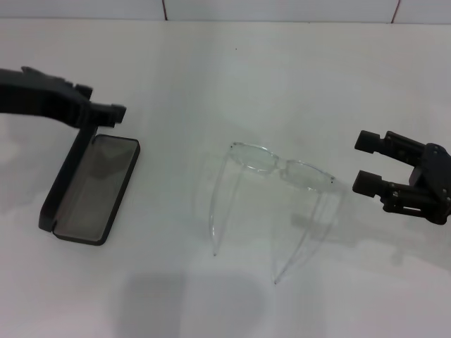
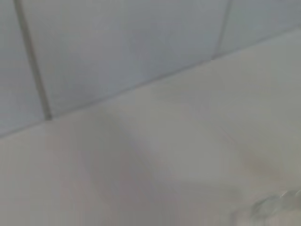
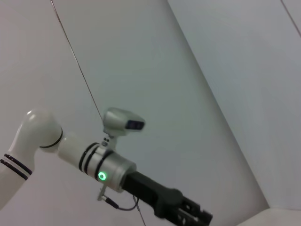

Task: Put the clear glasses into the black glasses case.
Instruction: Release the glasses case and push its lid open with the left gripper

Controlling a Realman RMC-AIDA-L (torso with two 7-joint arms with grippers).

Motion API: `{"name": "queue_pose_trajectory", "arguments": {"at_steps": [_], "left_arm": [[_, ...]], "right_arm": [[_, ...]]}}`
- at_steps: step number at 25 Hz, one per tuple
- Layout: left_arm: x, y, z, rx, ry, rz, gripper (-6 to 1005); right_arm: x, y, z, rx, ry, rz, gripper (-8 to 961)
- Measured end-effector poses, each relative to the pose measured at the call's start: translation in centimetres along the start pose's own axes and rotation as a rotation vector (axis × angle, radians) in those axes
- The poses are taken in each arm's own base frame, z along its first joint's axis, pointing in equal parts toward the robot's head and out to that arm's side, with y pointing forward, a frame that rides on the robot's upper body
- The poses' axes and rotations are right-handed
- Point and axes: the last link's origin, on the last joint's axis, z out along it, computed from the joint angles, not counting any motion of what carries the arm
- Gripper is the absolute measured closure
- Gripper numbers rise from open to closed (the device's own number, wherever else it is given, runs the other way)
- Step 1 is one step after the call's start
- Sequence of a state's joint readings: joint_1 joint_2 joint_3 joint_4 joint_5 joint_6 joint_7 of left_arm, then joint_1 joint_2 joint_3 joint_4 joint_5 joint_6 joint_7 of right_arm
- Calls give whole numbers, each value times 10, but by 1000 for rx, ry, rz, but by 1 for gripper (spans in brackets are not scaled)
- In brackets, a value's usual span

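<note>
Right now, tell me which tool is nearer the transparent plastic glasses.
Right. The right tool, open, sits beside the transparent plastic glasses on the robot's right; the left tool is farther off, at the open matte black hinged case.

Matte black left gripper (image 1: 106, 113), black right gripper (image 1: 368, 162), white arm (image 3: 37, 141) with green light

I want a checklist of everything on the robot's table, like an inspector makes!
Surface: white table, bare around the things.
Job's things: clear glasses stand mid-table, arms unfolded, outside the case; black glasses case lies open on the left, grey lining showing.
Clutter: nothing seen.
Grippers: left gripper at the case's raised lid; right gripper open, apart from the glasses, on their right.
Cables: thin cable under the left arm's wrist.
Surroundings: tiled wall behind the table.
</note>
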State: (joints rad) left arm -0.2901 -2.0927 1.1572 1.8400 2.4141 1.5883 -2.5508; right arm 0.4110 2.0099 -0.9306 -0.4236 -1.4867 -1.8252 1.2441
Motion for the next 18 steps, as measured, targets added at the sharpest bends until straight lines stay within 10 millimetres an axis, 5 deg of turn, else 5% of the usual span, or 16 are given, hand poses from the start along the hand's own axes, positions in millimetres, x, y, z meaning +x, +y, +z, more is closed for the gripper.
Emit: {"name": "queue_pose_trajectory", "arguments": {"at_steps": [18], "left_arm": [[-18, -6, 56, 189, -284, -1, 427]], "right_arm": [[-1, -6, 2, 18, 19, -18, 85]]}}
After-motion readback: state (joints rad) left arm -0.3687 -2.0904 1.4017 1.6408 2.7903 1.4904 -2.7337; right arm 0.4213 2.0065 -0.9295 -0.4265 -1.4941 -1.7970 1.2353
